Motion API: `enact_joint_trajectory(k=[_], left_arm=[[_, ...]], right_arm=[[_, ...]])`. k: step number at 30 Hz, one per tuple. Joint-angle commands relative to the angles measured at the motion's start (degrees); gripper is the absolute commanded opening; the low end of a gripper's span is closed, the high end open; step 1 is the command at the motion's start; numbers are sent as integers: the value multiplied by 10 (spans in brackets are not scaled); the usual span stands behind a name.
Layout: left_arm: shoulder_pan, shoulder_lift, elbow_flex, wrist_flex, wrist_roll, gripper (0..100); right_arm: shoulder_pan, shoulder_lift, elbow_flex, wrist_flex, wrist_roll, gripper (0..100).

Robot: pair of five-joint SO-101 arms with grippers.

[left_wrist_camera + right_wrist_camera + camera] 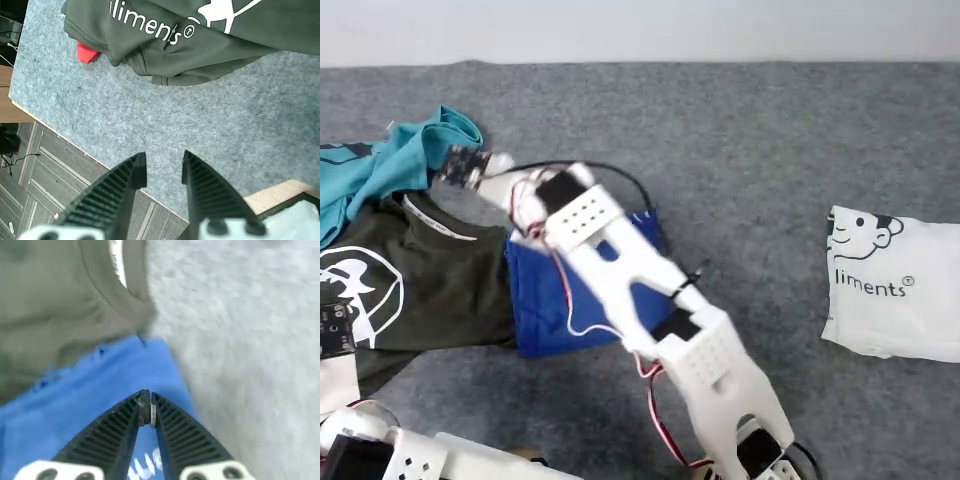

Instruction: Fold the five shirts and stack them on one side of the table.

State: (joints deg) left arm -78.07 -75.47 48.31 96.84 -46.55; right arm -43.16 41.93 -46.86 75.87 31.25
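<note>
A dark green shirt (420,290) with white print lies rumpled at the left, with a teal shirt (390,165) bunched behind it. Beside it lies a blue shirt (545,305), partly under my right arm (650,290), which stretches over it from the front. My right gripper (146,407) is shut, its tips low over the blue shirt (100,390) near the green shirt's collar (127,295). A folded white shirt (895,285) lies alone at the right. My left gripper (162,172) is open over the table's front edge, short of the green shirt (200,45).
The grey felt table top (740,150) is bare in the middle and at the back. A small red piece (87,52) peeks out from under the green shirt. Past the table's edge (75,145) the floor shows. My left arm (380,450) sits at the front left corner.
</note>
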Motion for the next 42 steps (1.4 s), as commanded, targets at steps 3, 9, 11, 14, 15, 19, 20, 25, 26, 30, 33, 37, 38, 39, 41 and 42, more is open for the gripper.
enact_joint_trajectory(k=[3,9,11,14,15,19,20,25,26,30,33,37,38,39,41,42], left_arm=[[-7,-2,-7,6,-1,130],[-6,-2,-3,7,-1,130],[-4,-2,-2,7,-1,130],[-4,-2,-2,7,-1,130],[-4,-2,-2,7,-1,130],[-7,-2,-3,7,-1,130],[-7,-2,-3,7,-1,130],[-8,-2,1,19,-1,130],[-8,-2,5,19,-1,130],[-8,-2,13,18,-1,130],[-8,-2,13,18,-1,130],[-8,-2,13,18,-1,130],[-8,-2,13,18,-1,130],[-8,-2,13,18,-1,130],[-8,-2,13,18,-1,130],[-8,-2,13,18,-1,130]], right_arm=[[36,-97,-35,138,-8,11],[47,-120,-28,274,-110,12],[52,-135,-4,272,-144,11],[57,-173,24,271,-176,12],[57,-186,34,271,-184,12],[59,-247,89,271,-257,13],[60,-261,104,271,-285,13],[60,-305,205,270,-486,155],[60,-306,223,269,-528,204],[60,-276,265,256,-597,391],[65,-231,268,244,-627,411],[77,-174,268,216,-631,409],[78,-162,268,206,-631,409],[79,-151,268,195,-631,409],[77,-130,268,171,-631,409],[76,-119,268,158,-631,409]])
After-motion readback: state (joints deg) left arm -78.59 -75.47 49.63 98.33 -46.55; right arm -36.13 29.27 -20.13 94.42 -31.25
